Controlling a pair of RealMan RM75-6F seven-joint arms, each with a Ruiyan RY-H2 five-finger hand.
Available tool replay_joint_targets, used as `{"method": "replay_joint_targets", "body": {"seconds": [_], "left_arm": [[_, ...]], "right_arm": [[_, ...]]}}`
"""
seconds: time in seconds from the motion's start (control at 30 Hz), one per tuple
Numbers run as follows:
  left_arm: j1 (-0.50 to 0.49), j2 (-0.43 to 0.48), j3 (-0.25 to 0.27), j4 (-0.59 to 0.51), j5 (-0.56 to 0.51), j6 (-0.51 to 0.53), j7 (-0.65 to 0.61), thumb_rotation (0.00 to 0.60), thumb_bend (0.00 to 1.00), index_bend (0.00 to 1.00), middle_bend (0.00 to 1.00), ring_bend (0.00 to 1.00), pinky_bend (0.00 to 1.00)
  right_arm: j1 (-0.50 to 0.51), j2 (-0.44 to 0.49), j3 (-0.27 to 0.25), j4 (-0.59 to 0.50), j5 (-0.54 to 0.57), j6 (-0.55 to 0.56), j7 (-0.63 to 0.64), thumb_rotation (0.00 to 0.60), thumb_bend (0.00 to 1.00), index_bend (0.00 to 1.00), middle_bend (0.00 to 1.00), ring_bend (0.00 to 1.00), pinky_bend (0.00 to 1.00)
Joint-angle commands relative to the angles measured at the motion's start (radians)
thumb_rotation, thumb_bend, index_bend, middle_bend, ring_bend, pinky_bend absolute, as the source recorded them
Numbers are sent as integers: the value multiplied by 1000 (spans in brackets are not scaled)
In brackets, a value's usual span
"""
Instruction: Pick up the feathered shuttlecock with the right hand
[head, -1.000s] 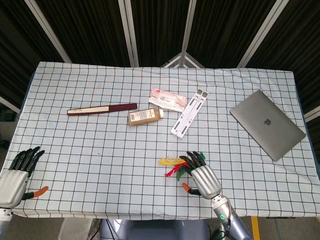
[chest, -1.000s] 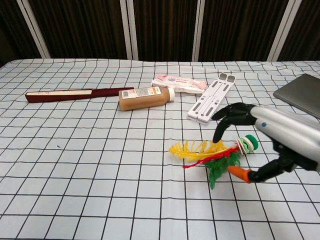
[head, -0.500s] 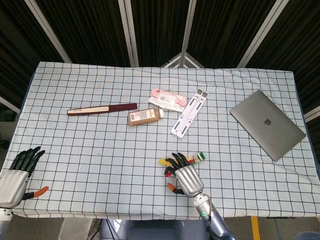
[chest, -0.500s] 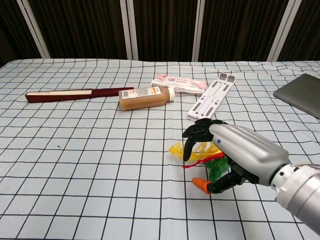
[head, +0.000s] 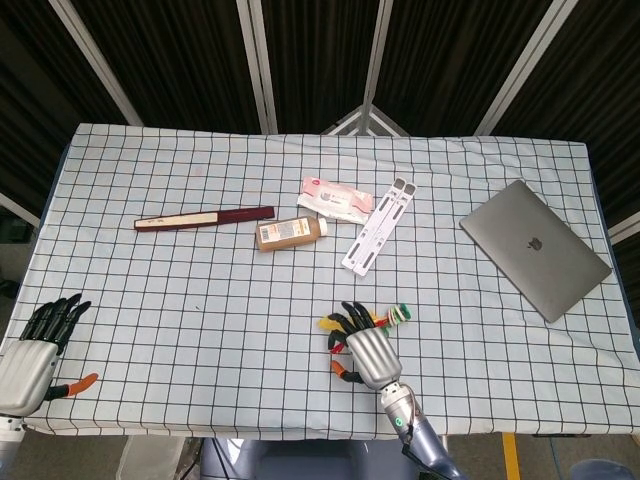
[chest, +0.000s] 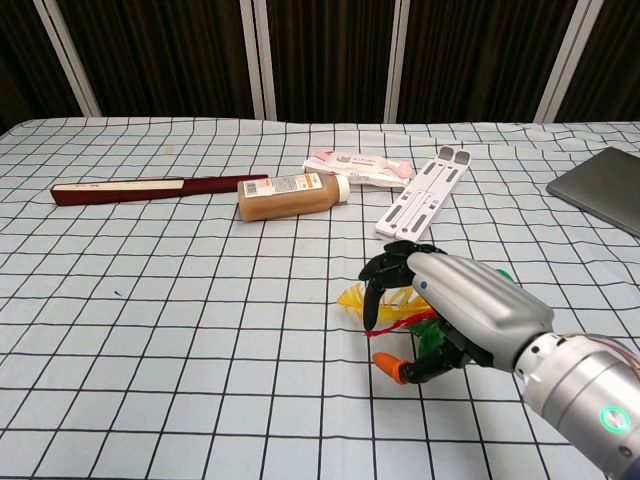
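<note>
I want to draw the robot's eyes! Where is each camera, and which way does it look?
Head view: high up, looking steeply down on the checked table; shows the left hand and the right hand.
Chest view: low at the near edge, looking across the table toward the dark curtains; shows only the right hand.
Both share: the right hand's fingers curled over the feathered shuttlecock, the bottle and the laptop.

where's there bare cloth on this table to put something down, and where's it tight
Bare cloth runs along the near edge between the left hand and the right hand, and fills the left-centre below the dark red stick. It is also free between the white stand and the laptop. Tight spots: the bottle, wipes packet and stand cluster, and around the shuttlecock.
</note>
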Motion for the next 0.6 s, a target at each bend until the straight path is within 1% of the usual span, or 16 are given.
{"method": "replay_joint_targets", "body": {"seconds": [0.03,0.23,0.3,0.47,0.6], "left_arm": [[0,0,0,0,-1,0,-2,600,0,0,0,0,0],[-1,1,0,-2,-2,-2,-3,600,0,0,0,0,0],[-1,1,0,-2,-2,-1,-3,600,0,0,0,0,0],[-1,1,0,-3,-3,-2,-2,600,0,0,0,0,0],[0,1,0,-3,-3,-1,-1,600,0,0,0,0,0]], "right_arm": [[4,-8,6,12,6,-1,4,600,392,539,238,0,0],[8,-16,7,22,9,1,17,600,533,590,246,0,0],[8,-15,5,22,9,1,19,600,564,605,248,0,0],[8,4,2,-5,0,14,23,600,578,627,251,0,0],[12,30,13,-44,-1,21,11,600,578,628,252,0,0]]}}
